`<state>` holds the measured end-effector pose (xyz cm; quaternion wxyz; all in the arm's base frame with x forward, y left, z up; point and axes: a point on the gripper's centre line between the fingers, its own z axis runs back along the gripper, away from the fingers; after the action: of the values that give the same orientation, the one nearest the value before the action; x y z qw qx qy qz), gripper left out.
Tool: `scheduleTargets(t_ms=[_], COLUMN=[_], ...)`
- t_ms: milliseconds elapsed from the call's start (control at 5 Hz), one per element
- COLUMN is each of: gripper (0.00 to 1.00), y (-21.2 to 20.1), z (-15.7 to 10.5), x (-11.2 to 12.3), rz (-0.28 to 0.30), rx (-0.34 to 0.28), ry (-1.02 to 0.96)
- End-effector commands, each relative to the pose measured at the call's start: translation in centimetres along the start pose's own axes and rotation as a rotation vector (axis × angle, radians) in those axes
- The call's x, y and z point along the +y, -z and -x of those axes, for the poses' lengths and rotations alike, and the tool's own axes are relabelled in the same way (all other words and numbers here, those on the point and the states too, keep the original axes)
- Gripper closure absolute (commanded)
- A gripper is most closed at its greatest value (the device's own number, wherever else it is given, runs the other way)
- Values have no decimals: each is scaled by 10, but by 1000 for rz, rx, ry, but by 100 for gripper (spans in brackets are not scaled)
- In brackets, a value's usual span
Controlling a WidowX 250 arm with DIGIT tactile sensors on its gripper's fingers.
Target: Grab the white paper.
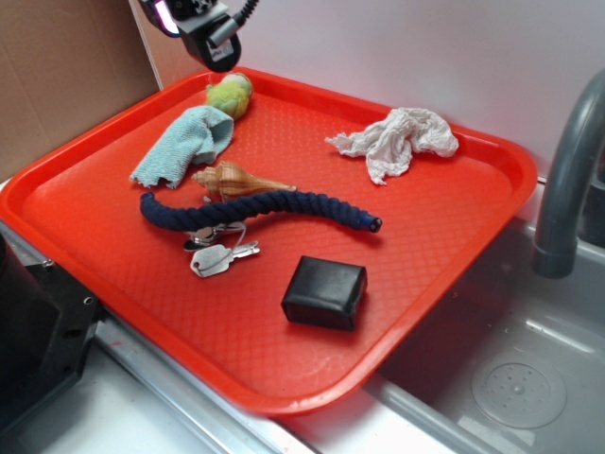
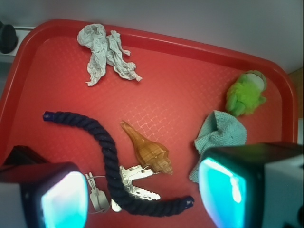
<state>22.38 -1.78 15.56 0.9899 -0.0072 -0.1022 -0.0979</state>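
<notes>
Red tray (image 1: pixel 454 274) by the sink holds the white paper (image 1: pixel 402 139) upper right, pincer (image 2: pixel 142 199) spread wide, hovering upper left, so it's approach time, needs to swing across.

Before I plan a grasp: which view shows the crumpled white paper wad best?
The wrist view: the crumpled white paper wad lies unobstructed from above, trailing ends spread. The exterior view shows it too, whole but obliquely, near the red tray's far edge.

We see the white paper (image 1: pixel 401 140) (image 2: pixel 105 52), crumpled with trailing ends, lying on the red tray (image 1: pixel 444 236) (image 2: pixel 190 90) near its far rim.
</notes>
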Motion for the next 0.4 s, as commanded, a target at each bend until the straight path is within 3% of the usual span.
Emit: scheduleTargets(t_ms=[0,200], gripper=[0,0], y=[46,71], z=[-50,-70], x=[-7,-3], rz=[-42,-15], rx=[-20,31], ry=[214,268])
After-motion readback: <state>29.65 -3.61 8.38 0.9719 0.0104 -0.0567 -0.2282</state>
